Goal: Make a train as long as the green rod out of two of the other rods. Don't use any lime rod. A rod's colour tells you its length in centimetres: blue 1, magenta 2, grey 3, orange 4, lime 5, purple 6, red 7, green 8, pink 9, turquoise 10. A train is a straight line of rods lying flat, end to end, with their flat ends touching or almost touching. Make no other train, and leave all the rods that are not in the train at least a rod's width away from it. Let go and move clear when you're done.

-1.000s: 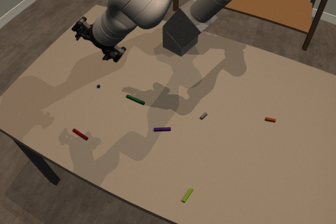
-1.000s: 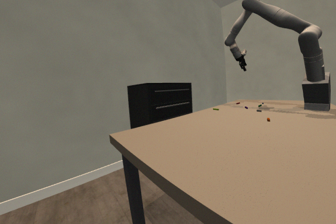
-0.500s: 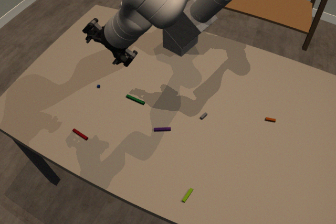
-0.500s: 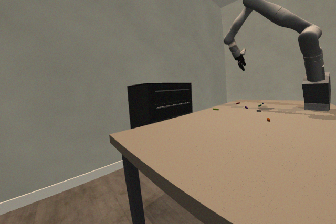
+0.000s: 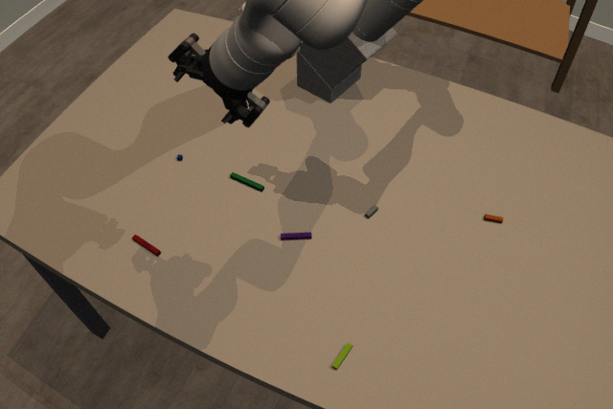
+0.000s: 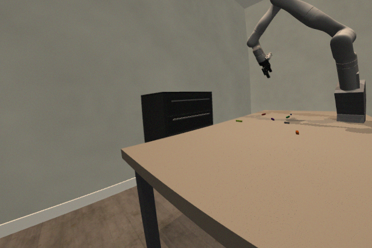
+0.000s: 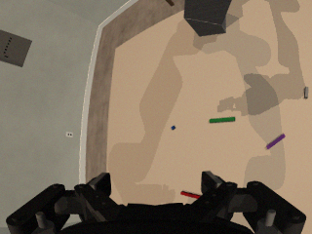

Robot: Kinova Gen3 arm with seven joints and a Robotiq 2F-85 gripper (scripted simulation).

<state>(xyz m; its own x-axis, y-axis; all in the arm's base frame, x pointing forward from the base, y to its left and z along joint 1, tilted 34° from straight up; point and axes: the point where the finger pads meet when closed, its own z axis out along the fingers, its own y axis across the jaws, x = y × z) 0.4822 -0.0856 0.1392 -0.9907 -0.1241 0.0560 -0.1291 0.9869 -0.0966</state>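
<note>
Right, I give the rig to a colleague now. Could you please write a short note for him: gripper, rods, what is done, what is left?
Gripper: open, empty, above the table.
Train rods: blue rod and red rod, lying well apart; together they match the green rod.
Done: no train made.
Left: bring blue and red end to end in a straight line. Keep purple, grey, orange, lime and green away from it.
</note>
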